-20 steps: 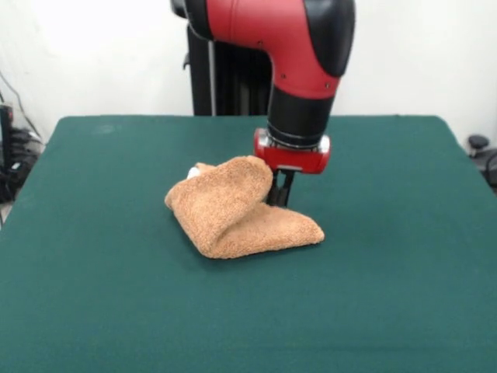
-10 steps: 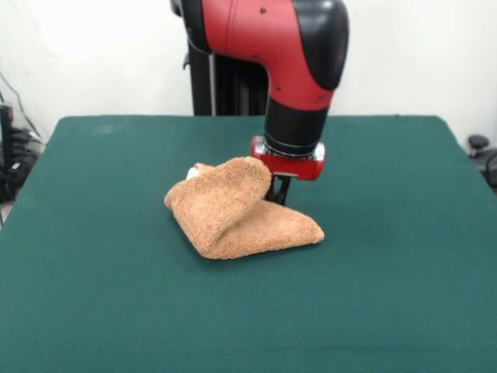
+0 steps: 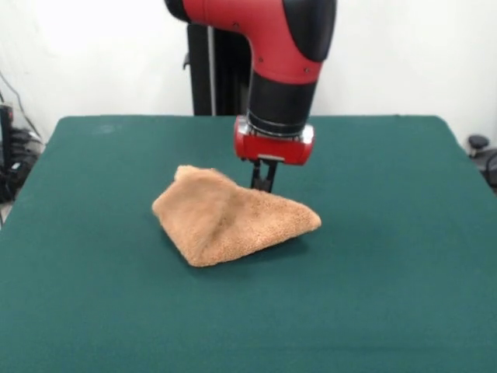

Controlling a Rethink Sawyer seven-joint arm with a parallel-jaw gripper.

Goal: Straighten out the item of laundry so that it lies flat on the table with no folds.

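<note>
- The claw point(image 3: 262, 185) hangs straight down from the red wrist, its dark tips meeting the back edge of the towel's raised ridge. The fingers look pressed close together, apparently pinching cloth, though the towel hides the tips themselves, so I take the grip as likely and no more.
- The towel point(image 3: 233, 217) lies near the middle of the counter point(image 3: 404, 272), bunched into a rough triangle and far from flat. A fold line runs up its middle towards the pinch point.
- From the claw, the bulk of the cloth spreads toward 7 o'clock, with one corner out at about 4 o'clock and another at about 9.
- Its long axis runs roughly from 9 to 4 o'clock across the front view.
- My guess is that the coming pull must carry the pinched edge toward 8 o'clock, across the heap, to open the fold.
</note>
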